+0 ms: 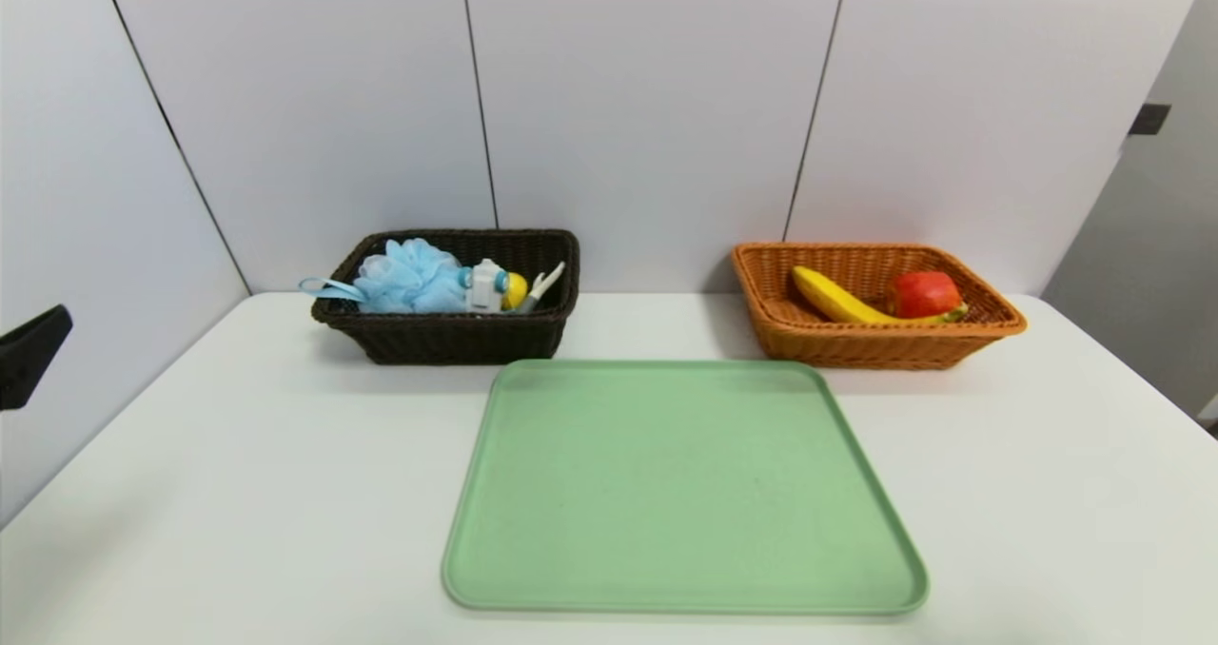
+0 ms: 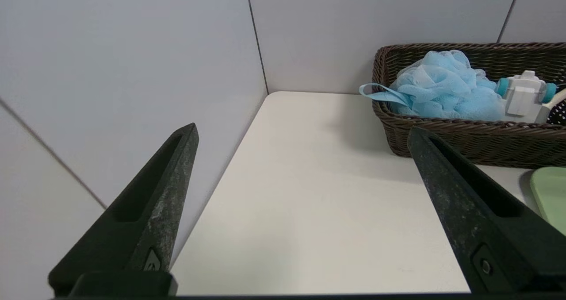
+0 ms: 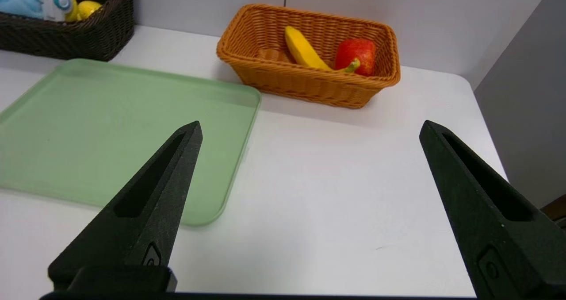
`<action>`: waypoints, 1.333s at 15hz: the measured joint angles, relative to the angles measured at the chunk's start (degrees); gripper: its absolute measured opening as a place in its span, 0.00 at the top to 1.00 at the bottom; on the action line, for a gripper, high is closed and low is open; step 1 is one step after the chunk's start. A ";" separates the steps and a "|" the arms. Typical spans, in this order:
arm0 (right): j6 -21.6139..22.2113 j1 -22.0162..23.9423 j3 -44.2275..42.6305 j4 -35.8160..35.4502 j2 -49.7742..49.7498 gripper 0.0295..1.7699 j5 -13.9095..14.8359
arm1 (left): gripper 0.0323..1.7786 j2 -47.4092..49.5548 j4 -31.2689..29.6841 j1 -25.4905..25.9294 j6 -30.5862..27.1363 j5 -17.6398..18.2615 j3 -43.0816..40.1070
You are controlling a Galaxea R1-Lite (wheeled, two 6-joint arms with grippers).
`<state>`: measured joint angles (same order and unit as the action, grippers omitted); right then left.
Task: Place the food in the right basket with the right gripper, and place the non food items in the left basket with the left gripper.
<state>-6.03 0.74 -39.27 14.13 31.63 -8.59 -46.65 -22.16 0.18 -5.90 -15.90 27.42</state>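
The dark brown left basket (image 1: 447, 336) at the back left holds the light-blue bath sponge (image 1: 409, 277), the yellow duck toy (image 1: 497, 287) and the white peeler (image 1: 544, 283). Inside the orange right basket (image 1: 875, 345) at the back right lie the banana (image 1: 837, 298) and the red apple (image 1: 925, 294). My left gripper (image 2: 303, 129) hangs open and empty over the table's left edge, well short of the left basket (image 2: 468, 136). My right gripper (image 3: 311, 127) is open and empty above bare table, in front of the right basket (image 3: 309, 83); it is out of the head view.
A flat green tray (image 1: 680, 488) lies in the middle of the white table (image 1: 1047, 493) with nothing on it. White wall panels close the back and left side. A black part of the left arm (image 1: 29, 355) shows at the far left edge.
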 joint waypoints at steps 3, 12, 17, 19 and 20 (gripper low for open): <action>0.15 -0.37 2.23 7.14 -9.59 0.04 -1.54 | 0.05 7.85 0.34 0.20 1.06 0.91 -5.86; 0.02 -0.82 6.72 15.93 -28.72 0.04 -3.39 | 0.05 25.60 6.01 0.20 1.11 2.73 -12.40; 0.17 -0.82 6.55 16.85 -31.50 0.04 -3.58 | 0.05 39.22 19.91 0.17 0.65 3.85 -12.64; 0.09 -0.82 6.14 17.12 -31.71 0.04 -3.78 | 0.05 43.33 23.54 0.17 0.65 3.97 -12.64; 0.11 -0.82 5.64 17.31 -31.71 0.04 -3.97 | 0.05 44.59 23.70 0.17 0.63 3.96 -12.64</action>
<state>-5.92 -0.07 -33.62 31.44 -0.07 -12.57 -2.06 1.54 0.35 -5.27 -11.93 14.77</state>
